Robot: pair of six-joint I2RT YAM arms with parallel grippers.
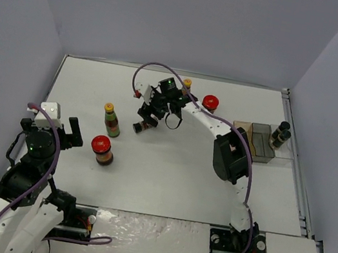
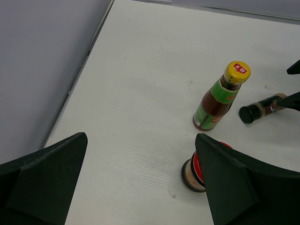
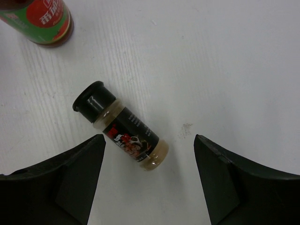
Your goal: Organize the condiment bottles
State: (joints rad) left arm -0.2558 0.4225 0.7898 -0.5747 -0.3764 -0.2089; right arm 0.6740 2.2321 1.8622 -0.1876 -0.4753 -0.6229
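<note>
Shaker (image 3: 119, 126) lies on its side on the desk (image 3: 225, 56), between the fingers of the right claw (image 3: 148, 159); jaws apart, nothing gripped. Risk: the smooth round body sits diagonal to the fingers, so a squeeze could roll or spin it out, or catch only the black cap. Glossy dark label, pale contents. Tall yellow-capped bottle (image 1: 112, 120) stands near and could get knocked. Left claw (image 2: 140, 150) is wide, empty, by the red-lidded jar (image 2: 192, 171).

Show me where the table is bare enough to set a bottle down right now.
Widest bare patch: table front centre, between the near red-lidded jar and the right arm. Also free: back-left corner, and in front of the tray. Crowded: around the fallen shaker, under the right end effector.
</note>
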